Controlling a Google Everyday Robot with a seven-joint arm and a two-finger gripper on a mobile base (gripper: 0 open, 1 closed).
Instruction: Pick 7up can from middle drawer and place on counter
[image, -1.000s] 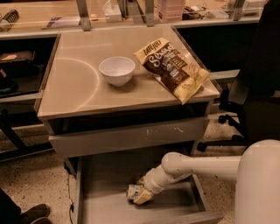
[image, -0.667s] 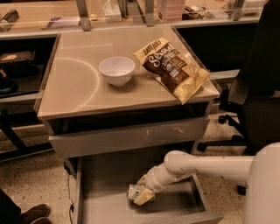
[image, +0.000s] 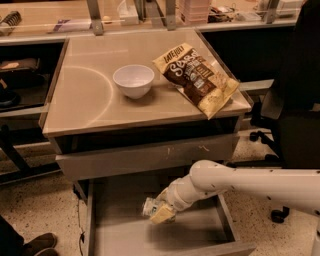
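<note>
7up can (image: 151, 206) clamped in end effector (image: 160, 214), just off floor of middle drawer (image: 200, 235) beneath it. Might slip out under a shallow grip, or strike grey drawer front (image: 145, 157) overhead on lift toward desk (image: 90, 100) above and beyond. Versus a second ago: slightly higher.

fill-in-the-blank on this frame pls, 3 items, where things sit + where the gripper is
1. The white bowl stands on the ___, not in the middle drawer.
2. The gripper is down inside the open middle drawer, right at the ___.
3. In the camera view, the chip bag lies to the ___ of the white bowl.

Missing words: counter; 7up can; right.
</note>
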